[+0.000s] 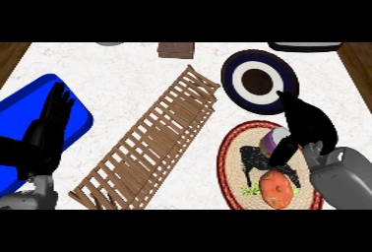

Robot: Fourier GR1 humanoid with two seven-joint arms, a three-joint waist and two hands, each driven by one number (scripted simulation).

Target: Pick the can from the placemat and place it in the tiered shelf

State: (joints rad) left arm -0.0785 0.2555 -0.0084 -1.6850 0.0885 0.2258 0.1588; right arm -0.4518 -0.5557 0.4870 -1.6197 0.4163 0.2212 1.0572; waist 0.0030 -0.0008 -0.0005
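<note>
- Right hand [309, 129]: black, entering from the lower right on a grey forearm; its fingers reach up toward the plate, open over the can [274, 139], not yet closed on it.
- Can: purple with a pale top, mostly hidden by the hand; it sits at the upper right part of the placemat [234, 162].
- Placemat: round, woven, tan with a dark red rim; it also bears a black printed figure and an orange round fruit-like object [276, 189] near its lower edge.
- Plate [240, 83]: dark blue with a white ring and dark centre, just beyond the placemat, partly covered by the fingertips of the right hand.
- Tiered shelf [156, 147]: wooden slatted frame lying diagonally across the middle of the white counter [109, 69], well apart from the can.
- Left hand [45, 130]: at the left edge, fingers straight and upward, resting over a blue tray [80, 118].
- Brown block [176, 49]: at the far edge of the counter.
</note>
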